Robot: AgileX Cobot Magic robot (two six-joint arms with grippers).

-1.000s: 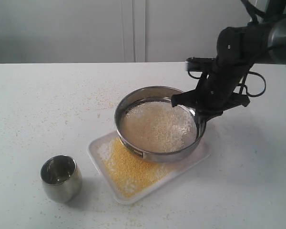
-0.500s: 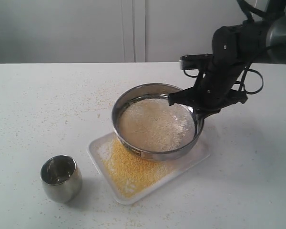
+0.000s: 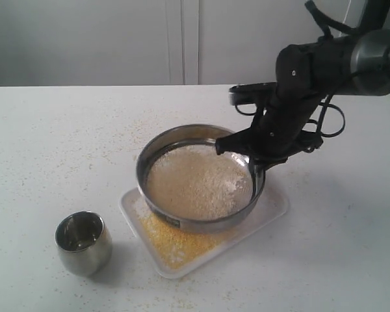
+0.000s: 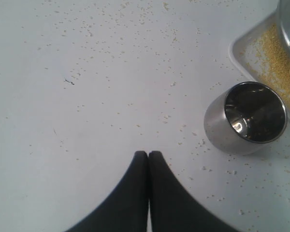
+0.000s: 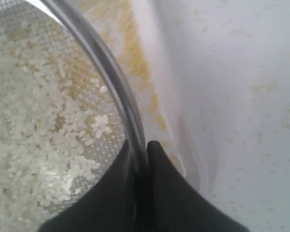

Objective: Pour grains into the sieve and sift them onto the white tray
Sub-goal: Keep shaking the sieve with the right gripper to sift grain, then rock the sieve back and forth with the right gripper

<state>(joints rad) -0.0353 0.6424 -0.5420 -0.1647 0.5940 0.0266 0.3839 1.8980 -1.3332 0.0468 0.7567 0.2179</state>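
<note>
The right claw (image 3: 250, 158) is pinching the far right rim of the sieve (image 3: 201, 225), one finger inside the ring and one outside, with the steel edge running straight between them in the wrist view. From that grip the whole sieve reaches out toward the left and front of the desk (image 3: 65, 143), so any shake has to swing from that one point on the rim. The sieve sits over the tray (image 3: 274, 205), whose long side runs slantwise from front left to back right. The ring covers the tray's middle and back and overhangs its back edge. I can't quite tell from here whether it hangs just above the tray or rests on it. Pale kernels (image 3: 198, 185) lie spread over the mesh, and yellow meal (image 3: 175, 244) is heaped on the tray under the sieve's front edge. The left claw (image 4: 148, 157) is pressed together on nothing, out by the cup (image 3: 83, 242), well apart from the sieve, so the right arm is the one placed to sift.
</note>
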